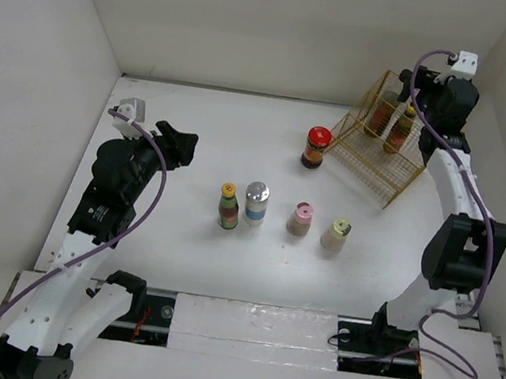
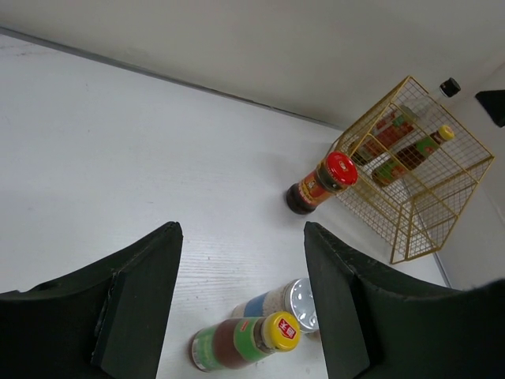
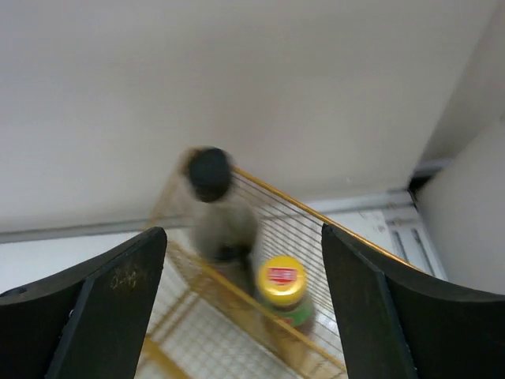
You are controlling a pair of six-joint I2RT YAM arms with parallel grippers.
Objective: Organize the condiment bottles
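Black-cap bottle [image 3: 213,213] and yellow-cap bottle [image 3: 284,288] stand side by side in the basket [image 1: 374,164], directly below the right claw [image 3: 243,260], whose jaws are spread wide and hold nothing. If that arm goes next for the red-cap jar [image 1: 315,147], which stands just beside the basket's left corner, it should rise clear of the wires, then close on the jar's body below the cap and keep it upright. The left claw [image 2: 241,237] is likewise spread and empty, with the four-bottle row [image 1: 256,201] ahead of it and apart.
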